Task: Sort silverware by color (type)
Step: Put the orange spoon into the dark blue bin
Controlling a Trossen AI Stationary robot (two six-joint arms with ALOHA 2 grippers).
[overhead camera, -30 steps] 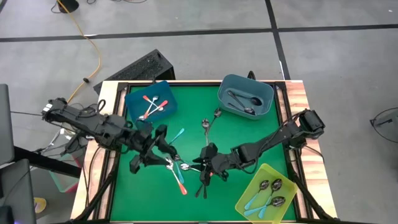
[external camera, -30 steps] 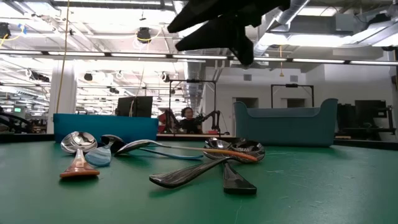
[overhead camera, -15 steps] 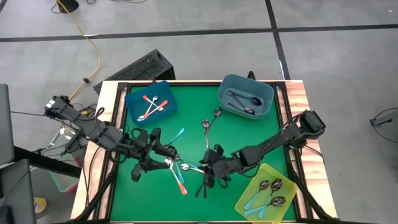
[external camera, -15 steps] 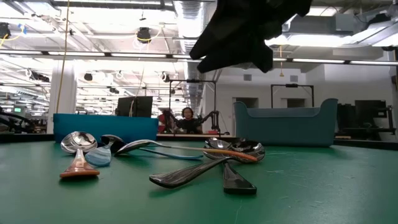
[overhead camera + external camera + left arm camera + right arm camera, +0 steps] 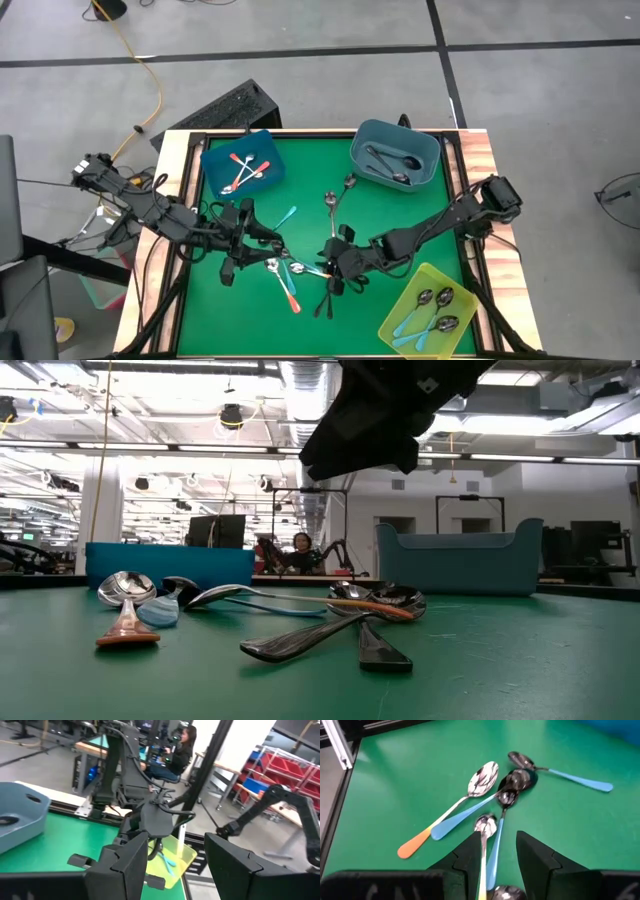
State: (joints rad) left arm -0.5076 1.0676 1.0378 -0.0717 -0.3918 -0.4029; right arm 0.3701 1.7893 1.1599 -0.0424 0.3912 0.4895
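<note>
Right now the right gripper point(image 5: 337, 268) hangs over the loose spoons point(image 5: 290, 272) piled mid-mat, its fingers point(image 5: 535, 860) parted and empty. Nearby, the left gripper point(image 5: 236, 247) hovers at the pile's other side, fingers point(image 5: 129, 862) apart and empty. Sorted spoons rest in the blue bin point(image 5: 212, 160), teal bin point(image 5: 432, 150) and yellow-green bin point(image 5: 400, 322).

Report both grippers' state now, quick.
Left gripper: open, empty, above the green mat.
Right gripper: open, empty, fingers above the pile.
</note>
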